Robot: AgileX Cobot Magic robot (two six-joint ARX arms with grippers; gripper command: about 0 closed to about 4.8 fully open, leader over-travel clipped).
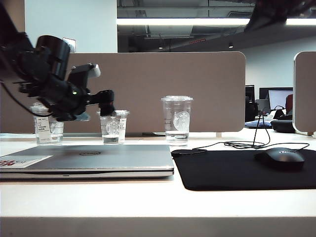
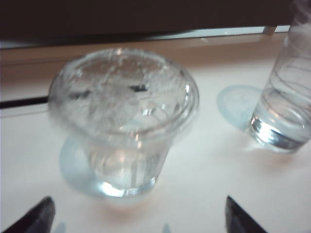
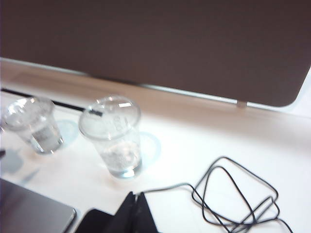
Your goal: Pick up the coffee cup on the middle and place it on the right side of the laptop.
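Note:
The coffee cup [image 1: 113,127] is a short clear lidded cup with a white label, standing on the table behind the closed silver laptop [image 1: 89,157]. My left gripper [image 1: 107,108] hangs just in front of and slightly above the cup. In the left wrist view the cup [image 2: 124,114] stands ahead of the left gripper [image 2: 138,216], whose dark fingertips [image 2: 35,218] are wide apart with nothing between them: open. My right gripper [image 3: 136,195] is shut and empty above the mouse pad corner, with the coffee cup [image 3: 34,124] and a laptop corner [image 3: 29,211] in its view.
A taller clear cup [image 1: 177,118] stands to the right of the coffee cup, another short cup [image 1: 48,127] to its left. A black mouse pad [image 1: 232,170] with a mouse [image 1: 281,158] and a looped cable [image 1: 247,144] lies right of the laptop. A grey partition [image 1: 163,89] runs behind.

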